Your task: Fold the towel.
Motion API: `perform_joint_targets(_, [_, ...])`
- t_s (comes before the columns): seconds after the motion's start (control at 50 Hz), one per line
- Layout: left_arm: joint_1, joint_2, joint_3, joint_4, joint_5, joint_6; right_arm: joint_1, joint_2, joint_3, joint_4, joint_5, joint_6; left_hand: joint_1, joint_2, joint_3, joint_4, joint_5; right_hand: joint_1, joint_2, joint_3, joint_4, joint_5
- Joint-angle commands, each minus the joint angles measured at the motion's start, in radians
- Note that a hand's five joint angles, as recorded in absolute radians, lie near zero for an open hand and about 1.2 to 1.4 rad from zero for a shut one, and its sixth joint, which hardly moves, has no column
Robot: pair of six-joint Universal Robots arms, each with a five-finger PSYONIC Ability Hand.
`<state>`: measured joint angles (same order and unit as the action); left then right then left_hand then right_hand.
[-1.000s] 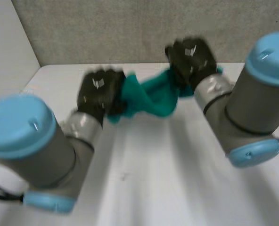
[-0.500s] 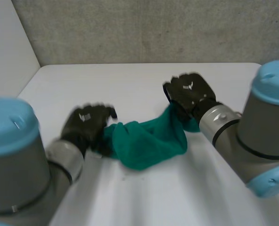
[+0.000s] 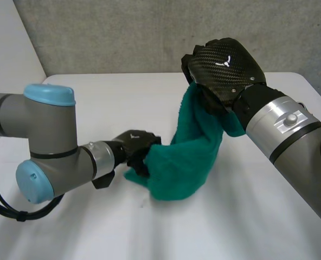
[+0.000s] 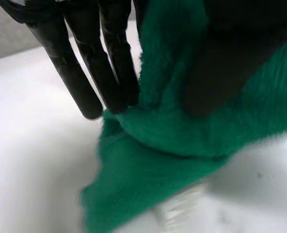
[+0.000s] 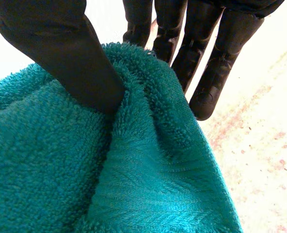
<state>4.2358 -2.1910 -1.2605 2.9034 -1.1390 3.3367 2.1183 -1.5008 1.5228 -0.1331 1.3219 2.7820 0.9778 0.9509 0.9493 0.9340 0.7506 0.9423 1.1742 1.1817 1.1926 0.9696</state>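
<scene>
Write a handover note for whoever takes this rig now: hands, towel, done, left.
Left hand: low by the table, pinching the towel at its lower end between fingers and thumb.
Right hand: raised, pinching its upper end.
Towel: teal, bunched, hanging between the hands, lower part on the table.
Done: gripped at both ends; no neat fold shows.
Left: spread it flat, then fold.

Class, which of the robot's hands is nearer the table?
Left. The left hand is low by the table, pinching the towel at its lower end. The right hand is high above the table, gripping the towel's upper end.
</scene>
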Motion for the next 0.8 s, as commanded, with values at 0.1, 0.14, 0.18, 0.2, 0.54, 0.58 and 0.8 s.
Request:
perform_joint_targets(0.1, [0.000, 0.046, 0.127, 0.216, -0.252, -0.132, -0.035, 0.207, -0.159, 0.004, 0.037, -0.074, 0.418, 0.445, 0.447, 0.462, 0.471, 0.454, 0.222, 0.215, 0.204, 0.252])
perform_joint_targets(0.14, [0.001, 0.076, 0.144, 0.279, -0.280, -0.180, -0.035, 0.252, -0.243, 0.000, 0.077, -0.073, 0.418, 0.445, 0.447, 0.462, 0.471, 0.454, 0.222, 0.215, 0.204, 0.252])
perform_joint_targets(0.18, [0.003, 0.122, 0.151, 0.382, -0.336, -0.230, -0.035, 0.283, -0.312, -0.002, 0.123, -0.073, 0.418, 0.445, 0.447, 0.462, 0.471, 0.454, 0.222, 0.215, 0.204, 0.252])
perform_joint_targets(0.2, [0.001, 0.137, 0.150, 0.417, -0.359, -0.238, -0.034, 0.296, -0.344, -0.005, 0.152, -0.073, 0.418, 0.445, 0.447, 0.462, 0.471, 0.454, 0.222, 0.215, 0.204, 0.252])
perform_joint_targets(0.54, [-0.039, 0.431, -0.423, 0.587, -0.502, -0.186, -0.021, 0.347, -0.394, -0.074, 0.234, -0.071, 0.418, 0.445, 0.447, 0.462, 0.471, 0.454, 0.222, 0.215, 0.204, 0.252])
perform_joint_targets(0.58, [-0.077, 0.425, -0.512, 0.562, -0.502, -0.186, -0.021, 0.349, -0.369, -0.050, 0.226, -0.071, 0.418, 0.445, 0.447, 0.462, 0.471, 0.454, 0.222, 0.215, 0.204, 0.252])
perform_joint_targets(0.8, [-0.200, 0.392, -0.570, 0.343, -0.504, -0.200, -0.017, 0.332, -0.309, -0.006, 0.168, -0.081, -0.438, -0.411, -0.410, -0.394, -0.385, 0.454, 0.222, 0.215, 0.204, 0.252])
